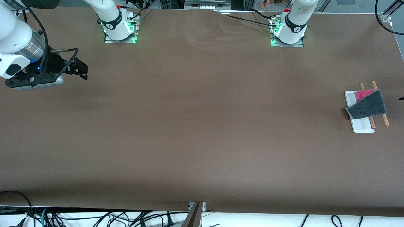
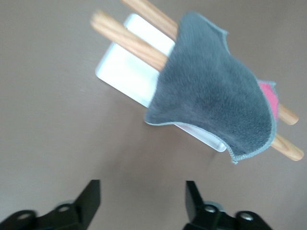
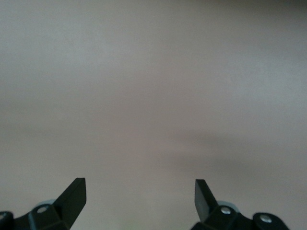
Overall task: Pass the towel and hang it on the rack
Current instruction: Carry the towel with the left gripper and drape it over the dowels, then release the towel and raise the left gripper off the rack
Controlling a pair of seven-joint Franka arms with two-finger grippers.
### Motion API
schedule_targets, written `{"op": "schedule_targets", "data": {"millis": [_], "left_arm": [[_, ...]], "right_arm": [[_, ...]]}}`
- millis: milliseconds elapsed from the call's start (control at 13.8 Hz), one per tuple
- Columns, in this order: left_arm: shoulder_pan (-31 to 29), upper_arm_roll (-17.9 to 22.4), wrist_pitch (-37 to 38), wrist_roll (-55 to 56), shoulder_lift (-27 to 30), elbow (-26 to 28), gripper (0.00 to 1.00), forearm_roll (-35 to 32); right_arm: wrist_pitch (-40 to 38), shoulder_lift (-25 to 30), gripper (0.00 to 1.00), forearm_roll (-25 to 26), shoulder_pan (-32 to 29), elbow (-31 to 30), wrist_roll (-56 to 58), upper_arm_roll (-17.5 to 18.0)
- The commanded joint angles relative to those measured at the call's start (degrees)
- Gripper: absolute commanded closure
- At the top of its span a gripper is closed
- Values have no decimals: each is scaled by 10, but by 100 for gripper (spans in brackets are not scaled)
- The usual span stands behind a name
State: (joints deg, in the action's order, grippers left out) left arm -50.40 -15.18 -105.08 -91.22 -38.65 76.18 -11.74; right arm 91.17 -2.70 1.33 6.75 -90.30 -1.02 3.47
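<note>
The dark grey towel (image 1: 369, 105) hangs draped over the two wooden rods (image 1: 385, 120) of the rack, whose white base (image 1: 363, 125) stands at the left arm's end of the table. In the left wrist view the towel (image 2: 216, 100) lies across both rods (image 2: 129, 38) above the base (image 2: 127, 67). My left gripper (image 2: 143, 184) is open and empty, above the rack and the towel. My right gripper (image 1: 82, 67) is open and empty over the right arm's end of the table; its wrist view (image 3: 140, 182) shows only bare table.
A red cloth (image 1: 364, 93) lies on the rods under the towel's edge and also shows in the left wrist view (image 2: 269, 98). The brown table (image 1: 202, 126) stretches wide between the two arms. Cables hang below its near edge.
</note>
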Motion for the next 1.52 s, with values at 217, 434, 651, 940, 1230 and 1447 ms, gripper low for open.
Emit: {"op": "schedule_targets", "data": {"millis": [217, 434, 651, 940, 1230, 1447], "left_arm": [[91, -9, 161, 148, 134, 3, 0, 25], [112, -61, 238, 279, 151, 4, 0, 42], [112, -155, 264, 457, 153, 4, 0, 44], [148, -218, 270, 655, 196, 19, 0, 44], [337, -84, 274, 834, 252, 27, 0, 96], [447, -5, 232, 939, 312, 91, 0, 130]], "right_arm": [[-5, -9, 0, 6, -20, 11, 1, 0], [-3, -8, 0, 3, -22, 11, -3, 0], [-1, -9, 0, 0, -32, 11, 4, -2], [-3, -10, 0, -1, -32, 11, 2, -2], [-5, -13, 0, -1, -32, 11, 1, -2], [-5, -13, 0, -1, -32, 11, 1, -2]]}}
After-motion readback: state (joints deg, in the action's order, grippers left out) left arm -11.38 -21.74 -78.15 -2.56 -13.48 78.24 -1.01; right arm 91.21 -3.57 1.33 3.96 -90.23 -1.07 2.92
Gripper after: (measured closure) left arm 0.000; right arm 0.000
